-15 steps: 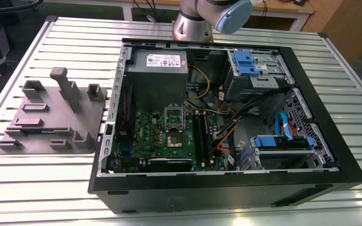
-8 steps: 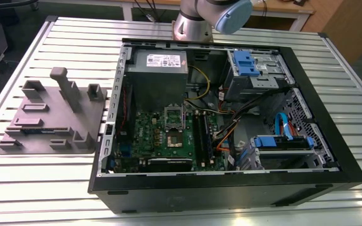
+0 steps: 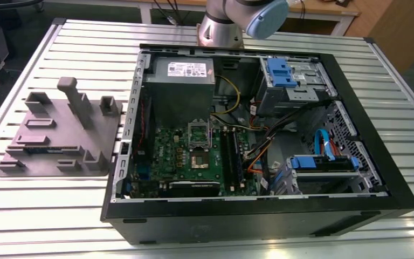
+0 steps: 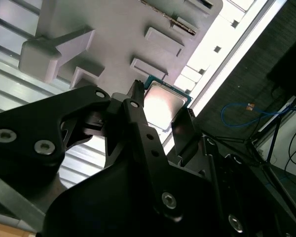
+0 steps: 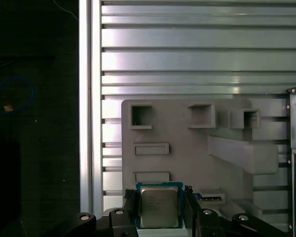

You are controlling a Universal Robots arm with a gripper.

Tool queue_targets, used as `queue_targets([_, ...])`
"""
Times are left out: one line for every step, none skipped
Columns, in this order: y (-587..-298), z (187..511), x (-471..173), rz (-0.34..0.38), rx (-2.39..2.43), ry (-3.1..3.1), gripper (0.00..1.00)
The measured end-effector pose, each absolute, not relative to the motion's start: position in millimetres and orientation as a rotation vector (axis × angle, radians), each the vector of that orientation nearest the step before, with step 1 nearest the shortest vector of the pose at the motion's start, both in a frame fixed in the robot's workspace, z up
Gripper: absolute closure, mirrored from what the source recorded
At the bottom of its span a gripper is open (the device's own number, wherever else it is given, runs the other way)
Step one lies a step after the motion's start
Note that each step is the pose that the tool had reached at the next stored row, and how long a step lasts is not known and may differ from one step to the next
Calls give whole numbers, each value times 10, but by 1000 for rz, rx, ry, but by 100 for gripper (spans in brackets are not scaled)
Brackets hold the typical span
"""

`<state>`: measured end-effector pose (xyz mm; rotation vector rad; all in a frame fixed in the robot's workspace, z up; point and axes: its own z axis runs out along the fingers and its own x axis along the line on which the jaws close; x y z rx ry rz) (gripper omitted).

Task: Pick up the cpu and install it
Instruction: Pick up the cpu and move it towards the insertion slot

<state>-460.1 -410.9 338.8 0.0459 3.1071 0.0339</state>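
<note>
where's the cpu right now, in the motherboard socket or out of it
Out of it. In both wrist views the cpu sits clamped in the pincer, above the gray fixture tray.

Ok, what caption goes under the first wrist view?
Black gripper clamps the shiny silver square cpu over a gray moulded tray on a slatted metal table.

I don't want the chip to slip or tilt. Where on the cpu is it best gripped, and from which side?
Probably by two opposite thin edges of the cpu, coming square onto its flat metal top. It is a thin flat square, so only its rim offers a hold. The gripper pinches it that way.
</note>
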Motion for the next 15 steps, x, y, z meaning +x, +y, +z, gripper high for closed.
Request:
queue_targets([-4109, 3389, -4601, 34, 46, 3107, 53])
queue_targets([-4109, 3392, -4601, 34, 46, 3107, 53])
queue_targets([-4109, 3397, -4601, 34, 46, 3107, 53])
queue_targets([-4109, 3402, -4601, 34, 46, 3107, 53])
queue_targets([-4109, 3409, -4600, 34, 46, 3107, 53])
queue_targets([-4109, 3418, -4600, 34, 46, 3107, 53])
queue_targets([-4109, 3427, -4601, 34, 46, 3107, 53])
queue_targets([-4109, 3439, -4601, 34, 46, 3107, 53])
queue_targets([-4108, 3451, -4601, 34, 46, 3107, 53])
queue_targets([-4109, 3464, -4600, 34, 46, 3107, 53])
queue_targets([-4109, 3480, -4601, 34, 46, 3107, 53])
queue_targets([-4109, 3496, -4601, 34, 46, 3107, 53])
queue_targets([-4109, 3512, -4601, 34, 46, 3107, 53])
queue_targets([-4109, 3526, -4601, 34, 46, 3107, 53])
queue_targets([-4109, 3537, -4601, 34, 46, 3107, 53])
